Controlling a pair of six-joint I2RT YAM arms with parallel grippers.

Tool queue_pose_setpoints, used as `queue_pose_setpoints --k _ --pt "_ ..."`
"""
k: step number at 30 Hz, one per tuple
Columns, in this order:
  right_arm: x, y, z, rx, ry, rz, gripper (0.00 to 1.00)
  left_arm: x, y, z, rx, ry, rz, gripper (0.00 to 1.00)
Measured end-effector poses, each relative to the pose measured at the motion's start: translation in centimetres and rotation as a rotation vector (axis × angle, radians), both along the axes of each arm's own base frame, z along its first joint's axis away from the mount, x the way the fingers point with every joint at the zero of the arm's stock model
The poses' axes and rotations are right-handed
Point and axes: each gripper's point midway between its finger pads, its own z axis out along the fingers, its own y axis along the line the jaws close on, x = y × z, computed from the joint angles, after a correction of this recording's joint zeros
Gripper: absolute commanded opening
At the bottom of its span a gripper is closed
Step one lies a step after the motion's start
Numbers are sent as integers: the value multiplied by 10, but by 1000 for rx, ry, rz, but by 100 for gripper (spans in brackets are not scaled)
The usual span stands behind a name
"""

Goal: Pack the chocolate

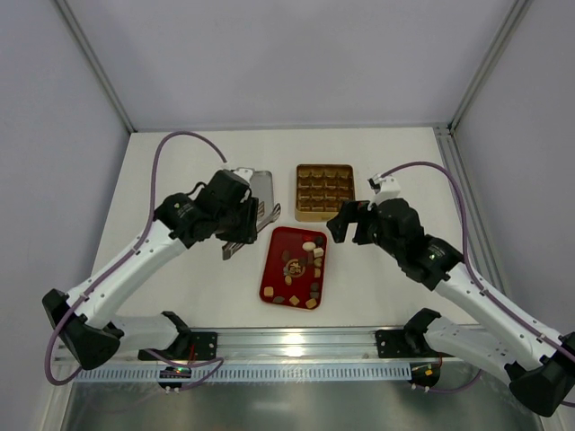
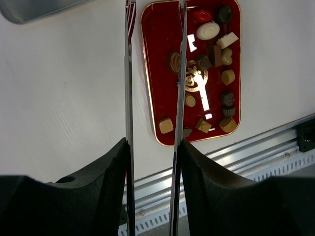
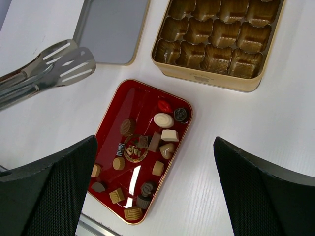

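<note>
At the table's left side, the left gripper (image 1: 235, 232) is closed partway on a pair of metal tongs (image 1: 262, 218), their slotted tips near the far left corner of the red tray (image 1: 267, 274). The chocolate (image 1: 304, 265) lies scattered in that tray, just right of the tongs. Farther right, the right gripper (image 1: 346, 223) hangs above the tray's far right corner, spread wide and holding nothing.

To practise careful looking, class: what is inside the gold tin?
The gold tin shows only empty moulded compartments inside; the chocolate lies on the red tray. Nothing covers the tin, though the right wrist view crops its far row.
</note>
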Motion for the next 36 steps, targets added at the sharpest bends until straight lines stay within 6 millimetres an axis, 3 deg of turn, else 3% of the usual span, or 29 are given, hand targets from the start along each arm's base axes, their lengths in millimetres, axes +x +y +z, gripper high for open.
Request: queue_pose_setpoints --k 7,19,36 --pt "-3 -7 1 -4 10 -29 100 -27 -11 -13 2 44 -77 45" --pt "-6 -12 -4 -22 24 -40 100 -55 -20 -40 47 114 -171 46" --pt "-5 -13 -4 -27 23 -42 100 -55 -30 -79 134 167 -191 45"
